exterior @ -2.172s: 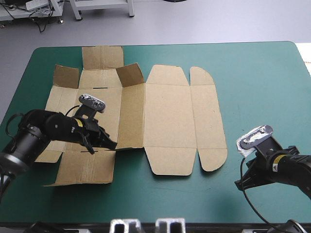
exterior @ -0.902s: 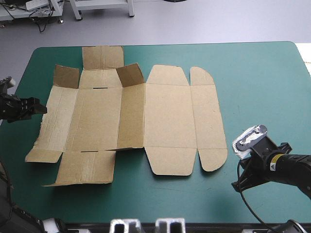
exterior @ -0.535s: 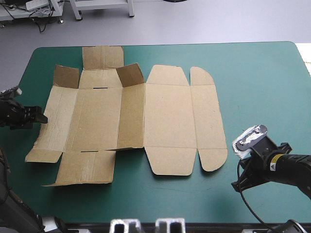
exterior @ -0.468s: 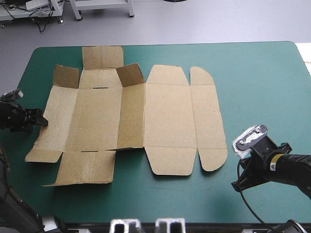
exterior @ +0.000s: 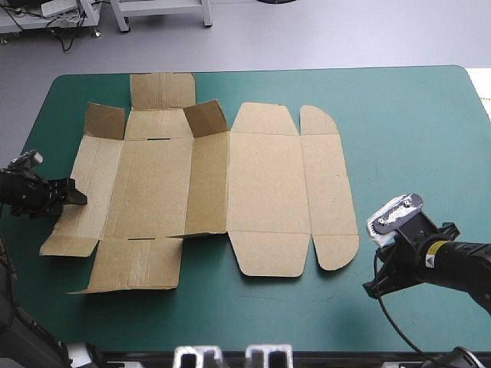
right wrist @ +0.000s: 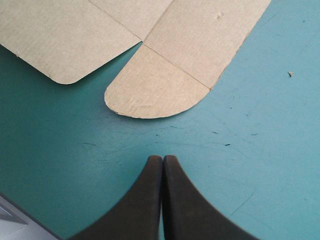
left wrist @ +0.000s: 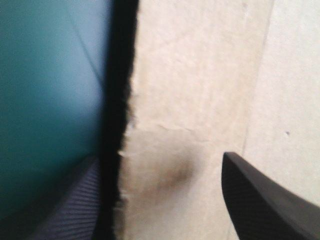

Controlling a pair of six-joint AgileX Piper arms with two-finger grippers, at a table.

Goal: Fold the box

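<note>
The box (exterior: 261, 184) lies flat and unfolded on the tabletop (exterior: 406, 115), long axis left to right. The left end effector (exterior: 74, 197) sits at its left edge, fingers (left wrist: 260, 200) spread wide. In the wrist view that edge runs between them, one finger over board, the other over bare tabletop. The right end effector (right wrist: 162, 159) is closed on nothing, pointing at the near right rounded flap (right wrist: 155, 87) but apart from it — so the left arm is nearer, and the left panel (exterior: 96, 172) looks next to rise
</note>
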